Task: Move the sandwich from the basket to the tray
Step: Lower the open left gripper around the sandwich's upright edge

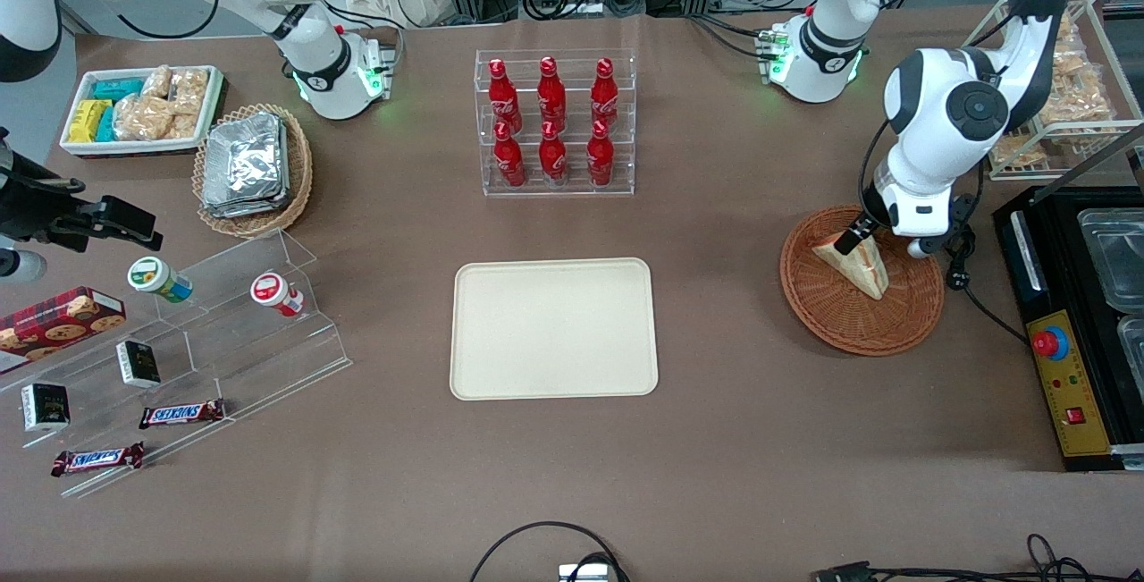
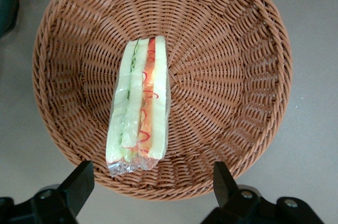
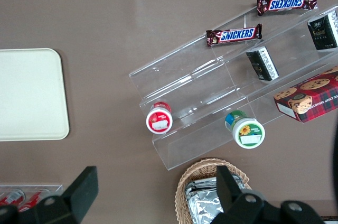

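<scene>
1. Sandwich (image 2: pixel 139 105) lies in the basket (image 2: pixel 237 76), a clear-wrapped wedge resting on one bread face's edge so its red and green filling layers face up toward the wrist camera.
2. It looks light and soft; the bread would likely crush under a hard squeeze, and the film wrap may be slippery.
3. A sensible hold would be across the two outer bread faces near the middle of the wedge, with gentle pressure, rather than on the crimped film at the wide end.
4. The gripper (image 2: pixel 153 182) hangs above the basket with its fingers (image 2: pixel 79 182) spread wide and nothing between them; the gap looks wider than the sandwich.
5. The basket's raised woven rim surrounds the wedge, so a lift should probably clear that rim before any sideways travel.
6. The tray (image 1: pixel 554 329) sits bare, well apart from the basket toward the parked arm's end, with open tabletop between them.
7. The bottle rack (image 1: pixel 554 122) stands farther from the front camera than the tray, off the direct path.
</scene>
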Controlling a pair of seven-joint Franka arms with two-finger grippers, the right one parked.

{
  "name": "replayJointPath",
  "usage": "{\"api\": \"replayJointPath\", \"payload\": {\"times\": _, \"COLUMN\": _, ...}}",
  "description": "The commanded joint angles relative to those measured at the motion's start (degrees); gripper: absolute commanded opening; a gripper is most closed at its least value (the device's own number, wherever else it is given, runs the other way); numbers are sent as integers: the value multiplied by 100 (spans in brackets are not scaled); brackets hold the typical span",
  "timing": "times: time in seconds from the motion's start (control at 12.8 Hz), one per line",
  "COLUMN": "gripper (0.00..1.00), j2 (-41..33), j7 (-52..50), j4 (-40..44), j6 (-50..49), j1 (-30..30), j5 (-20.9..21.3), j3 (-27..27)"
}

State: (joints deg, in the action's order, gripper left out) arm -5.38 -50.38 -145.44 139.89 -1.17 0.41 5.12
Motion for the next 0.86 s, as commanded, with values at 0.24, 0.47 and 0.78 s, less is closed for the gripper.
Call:
{"api": "replayJointPath", "payload": {"times": 0.24, "gripper": 100, "j2": 178, "j7": -157, "j4": -204, "j6": 477, "j1": 29, "j5": 3, "j3": 15}}
{"api": "replayJointPath", "payload": {"times": 0.47, "gripper": 100, "j2": 300, "j7": -157, "j4": -300, "j6": 688, "j1": 100, "j5": 12, "j3": 15}}
{"api": "replayJointPath", "payload": {"times": 0.78, "gripper": 100, "j2": 467, "j7": -157, "j4": -362, "j6": 943, "j1": 100, "j5": 12, "j3": 15}}
